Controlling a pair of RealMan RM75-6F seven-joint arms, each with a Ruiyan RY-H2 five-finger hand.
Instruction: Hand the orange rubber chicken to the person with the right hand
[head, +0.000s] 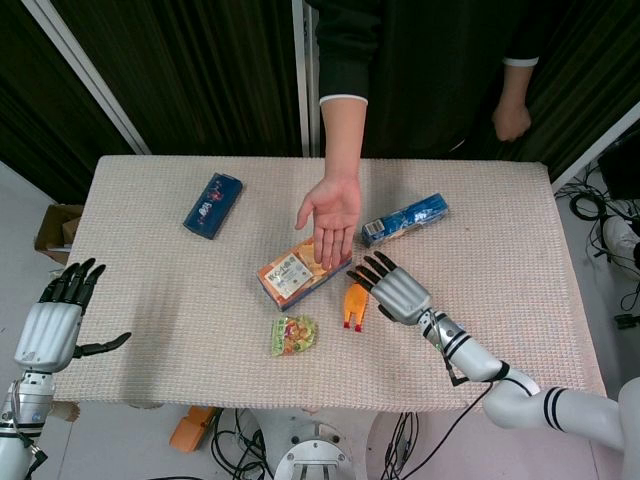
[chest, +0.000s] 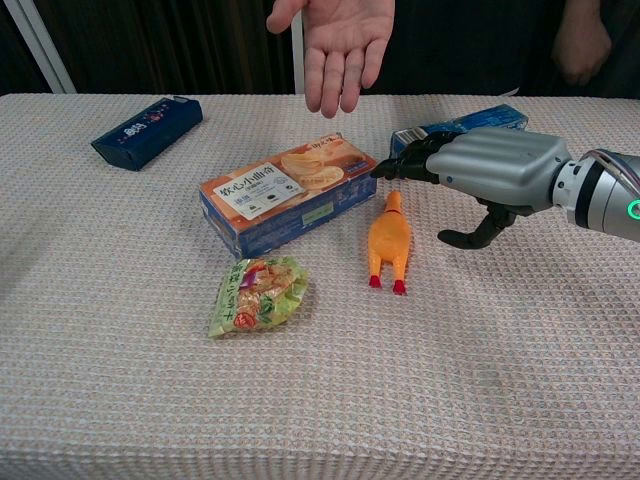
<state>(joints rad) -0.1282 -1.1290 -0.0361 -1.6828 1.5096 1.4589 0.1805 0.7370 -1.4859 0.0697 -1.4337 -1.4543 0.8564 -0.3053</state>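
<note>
The orange rubber chicken (head: 355, 305) (chest: 388, 243) lies on the table with its red feet toward me, just right of an orange cracker box (head: 302, 272) (chest: 286, 192). My right hand (head: 395, 288) (chest: 480, 172) hovers open just right of and above the chicken, fingers spread and pointing toward the box, holding nothing. The person's open palm (head: 331, 214) (chest: 336, 45) is held out above the far end of the box. My left hand (head: 57, 320) hovers open above the table's near left edge, seen only in the head view.
A green snack packet (head: 293, 335) (chest: 256, 293) lies near the front of the box. A dark blue packet (head: 213, 204) (chest: 146, 130) sits at the far left, and a blue box (head: 404, 219) (chest: 470, 124) lies behind my right hand.
</note>
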